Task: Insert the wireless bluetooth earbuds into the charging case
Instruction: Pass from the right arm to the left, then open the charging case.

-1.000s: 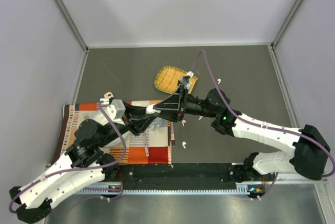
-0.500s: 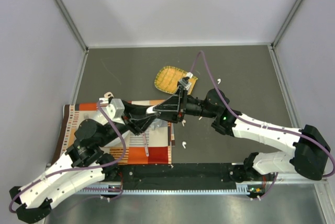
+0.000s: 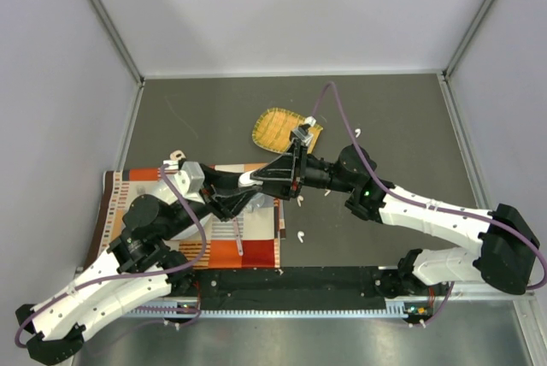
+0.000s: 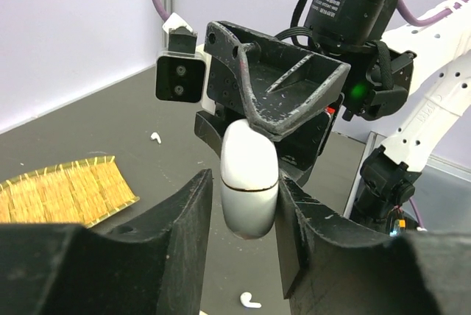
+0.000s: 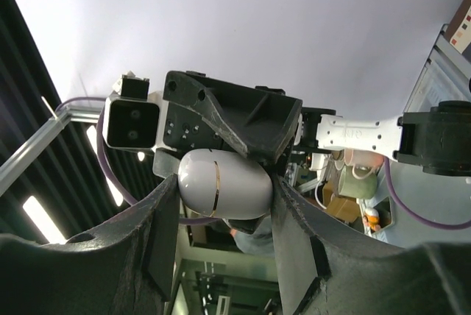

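Observation:
The white egg-shaped charging case (image 3: 247,178) hangs closed above the table between both grippers. My right gripper (image 3: 259,177) is shut on the charging case (image 5: 221,181), one finger on each side. My left gripper (image 3: 240,190) surrounds the charging case (image 4: 249,182) from the other end, jaws open, with a gap showing at the left finger (image 4: 184,219). Loose white earbuds lie on the dark table: one earbud (image 3: 302,235) near the cloth, also in the left wrist view (image 4: 250,300), and another earbud (image 3: 357,132) to the far right (image 4: 155,137).
A woven yellow mat (image 3: 280,129) lies behind the grippers. An orange patterned cloth (image 3: 252,250) covers the near left of the table under my left arm. A small cream piece (image 3: 177,156) sits beyond the cloth's far edge. Grey walls enclose three sides.
My left gripper's jaws have spread apart from the charging case. The right gripper keeps its grip, and neither arm has moved noticeably.

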